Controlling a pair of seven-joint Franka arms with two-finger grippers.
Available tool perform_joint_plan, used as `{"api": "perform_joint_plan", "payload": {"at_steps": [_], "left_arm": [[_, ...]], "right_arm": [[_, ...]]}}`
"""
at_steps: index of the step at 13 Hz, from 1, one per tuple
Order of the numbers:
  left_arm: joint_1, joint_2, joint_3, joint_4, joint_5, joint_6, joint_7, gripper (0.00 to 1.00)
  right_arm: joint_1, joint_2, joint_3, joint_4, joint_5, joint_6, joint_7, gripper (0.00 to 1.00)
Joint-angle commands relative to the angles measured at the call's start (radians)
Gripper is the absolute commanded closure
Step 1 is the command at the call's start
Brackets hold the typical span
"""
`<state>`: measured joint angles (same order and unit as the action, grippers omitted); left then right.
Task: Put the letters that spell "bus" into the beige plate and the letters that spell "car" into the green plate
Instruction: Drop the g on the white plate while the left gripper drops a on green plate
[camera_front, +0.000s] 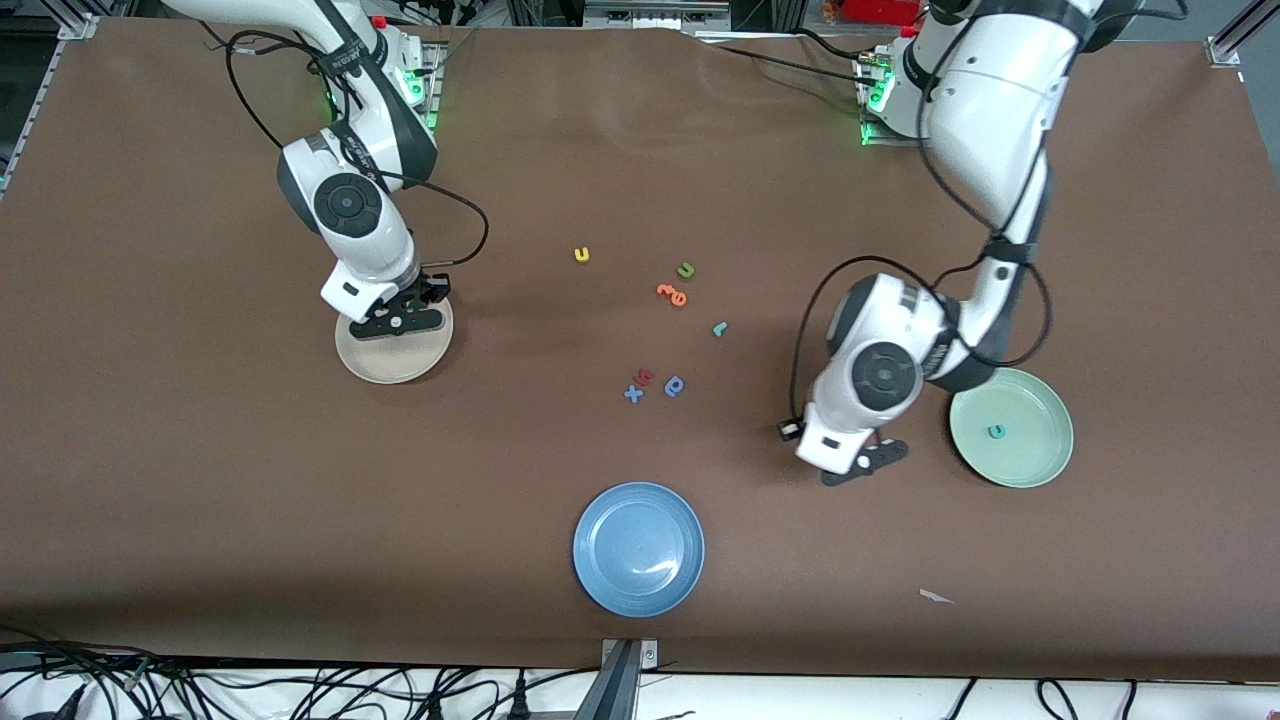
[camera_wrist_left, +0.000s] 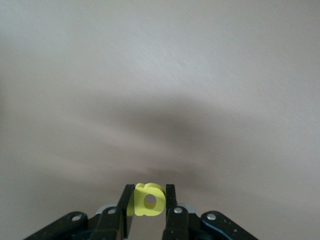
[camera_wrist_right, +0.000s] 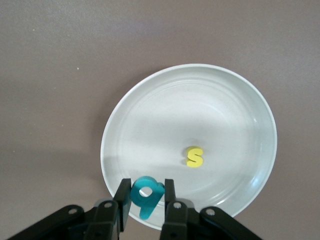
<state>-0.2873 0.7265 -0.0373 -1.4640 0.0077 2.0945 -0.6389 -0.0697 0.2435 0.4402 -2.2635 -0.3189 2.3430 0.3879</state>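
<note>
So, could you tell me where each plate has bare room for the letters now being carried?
The beige plate is bare except for the yellow s, with the right gripper holding the teal b over its rim. The green plate holds only the teal c. The left gripper holds the yellow a. Loose letters cluster mid-table.

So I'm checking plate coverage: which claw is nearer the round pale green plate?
Left. The left claw, gripping a yellow foam "a", hangs beside the round pale green plate. The right claw, gripping a teal foam "b", is over the beige plate.
</note>
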Motion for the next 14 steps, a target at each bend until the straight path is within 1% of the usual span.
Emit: {"api": "perform_joint_plan", "payload": {"at_steps": [1, 2, 4, 6, 7, 8, 9, 10, 11, 12, 13, 14], "left_arm": [[0.083, -0.039, -0.004, -0.044, 0.041, -0.018, 0.238, 0.82], [0.111, -0.045, -0.006, -0.051, 0.07, -0.018, 0.29, 0.82], [0.164, -0.047, -0.006, -0.061, 0.084, -0.018, 0.43, 0.82], [0.232, -0.062, -0.006, -0.093, 0.086, 0.007, 0.572, 0.82], [0.264, -0.076, -0.006, -0.125, 0.086, 0.043, 0.635, 0.82], [0.298, -0.094, -0.007, -0.177, 0.086, 0.106, 0.689, 0.82], [0.328, -0.12, -0.007, -0.241, 0.086, 0.183, 0.734, 0.82], [0.345, -0.148, -0.007, -0.304, 0.086, 0.247, 0.755, 0.82], [0.356, -0.169, -0.007, -0.353, 0.086, 0.293, 0.765, 0.82], [0.364, -0.186, -0.007, -0.399, 0.086, 0.336, 0.777, 0.8], [0.369, -0.203, -0.006, -0.456, 0.086, 0.404, 0.788, 0.77], [0.384, -0.211, -0.006, -0.494, 0.086, 0.454, 0.792, 0.63]], "right_arm": [[-0.001, -0.015, 0.012, -0.016, 0.02, -0.005, -0.009, 0.5], [-0.001, -0.015, 0.012, -0.016, 0.02, -0.005, -0.009, 0.46], [-0.001, -0.013, 0.014, -0.016, 0.02, -0.008, -0.006, 0.4], [0.001, -0.013, 0.018, -0.018, 0.02, -0.01, 0.012, 0.4], [0.002, -0.001, 0.05, -0.021, 0.02, -0.01, 0.07, 0.38], [0.004, 0.017, 0.105, -0.022, 0.02, 0.001, 0.157, 0.36], [0.008, 0.031, 0.15, -0.024, 0.02, 0.021, 0.248, 0.32], [0.013, 0.034, 0.185, -0.028, 0.02, 0.045, 0.315, 0.29], [0.037, 0.048, 0.207, -0.03, 0.02, 0.053, 0.375, 0.29], [0.065, 0.065, 0.216, -0.03, 0.018, 0.082, 0.441, 0.29], [0.106, 0.086, 0.221, -0.03, 0.018, 0.119, 0.506, 0.29], [0.151, 0.103, 0.221, -0.03, 0.018, 0.149, 0.561, 0.28]]}}
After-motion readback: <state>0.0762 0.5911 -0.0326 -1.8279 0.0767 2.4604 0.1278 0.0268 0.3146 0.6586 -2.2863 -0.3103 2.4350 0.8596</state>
